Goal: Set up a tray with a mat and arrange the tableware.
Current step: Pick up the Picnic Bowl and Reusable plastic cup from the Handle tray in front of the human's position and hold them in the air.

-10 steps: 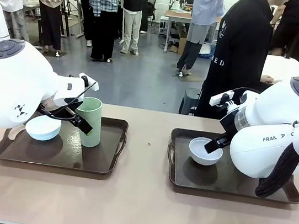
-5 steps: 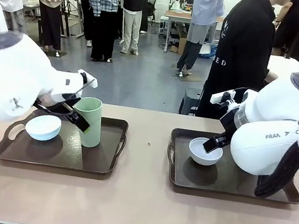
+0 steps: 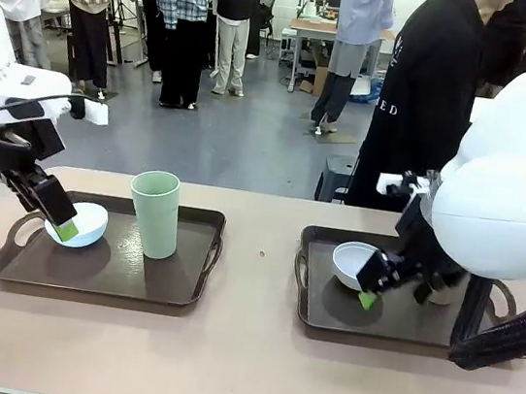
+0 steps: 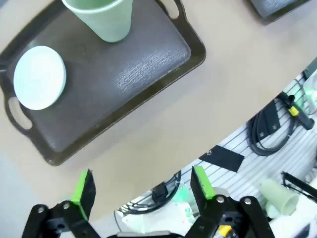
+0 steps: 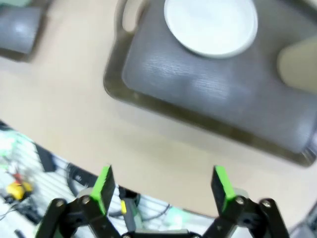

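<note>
Tan table — white bowl shares tray with, perhaps, tan cup.

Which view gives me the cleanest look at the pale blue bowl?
The left wrist view: the pale blue bowl lies whole and uncovered on the left tray, seen from above. In the front view the left gripper hangs in front of its near side. The right wrist view catches a blurred corner of that tray.

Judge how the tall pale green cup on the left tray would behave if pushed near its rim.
The pale green cup is tall and narrower at its base, so a high push would probably tip it before sliding. The textured tray likely adds grip. It looks like thin plastic, so probably light.
</note>
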### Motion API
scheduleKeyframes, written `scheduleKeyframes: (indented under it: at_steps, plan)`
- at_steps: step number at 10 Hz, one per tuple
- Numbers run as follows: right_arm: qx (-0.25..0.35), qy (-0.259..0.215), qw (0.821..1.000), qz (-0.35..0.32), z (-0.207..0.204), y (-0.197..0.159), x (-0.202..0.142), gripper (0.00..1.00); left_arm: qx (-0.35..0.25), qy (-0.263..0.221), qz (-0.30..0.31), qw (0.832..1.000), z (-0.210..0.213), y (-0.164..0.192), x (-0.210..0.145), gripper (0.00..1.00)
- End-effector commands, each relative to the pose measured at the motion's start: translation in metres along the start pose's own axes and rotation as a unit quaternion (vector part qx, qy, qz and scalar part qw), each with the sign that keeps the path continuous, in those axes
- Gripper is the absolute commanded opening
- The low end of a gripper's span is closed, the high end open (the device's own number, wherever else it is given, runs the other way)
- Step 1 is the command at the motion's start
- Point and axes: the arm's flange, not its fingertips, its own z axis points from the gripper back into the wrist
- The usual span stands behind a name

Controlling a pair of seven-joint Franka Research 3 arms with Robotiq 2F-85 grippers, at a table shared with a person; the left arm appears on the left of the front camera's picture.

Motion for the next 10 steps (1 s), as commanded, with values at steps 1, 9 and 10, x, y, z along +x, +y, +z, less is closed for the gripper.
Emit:
scheduleKeyframes:
  at_steps: [1,9,10]
  plan:
    - [0.005,-0.041,0.999,0.029,0.005,0.006,0.009,1.00,0.061,-0.039,-0.003,0.997,-0.021,0.021,0.030,1.00]
    - [0.277,-0.148,0.948,0.051,0.091,-0.093,-0.009,1.00,-0.218,-0.147,0.140,0.955,0.020,0.061,0.001,1.00]
    - [0.277,-0.148,0.948,0.051,0.091,-0.093,-0.009,1.00,-0.218,-0.147,0.140,0.955,0.020,0.061,0.001,1.00]
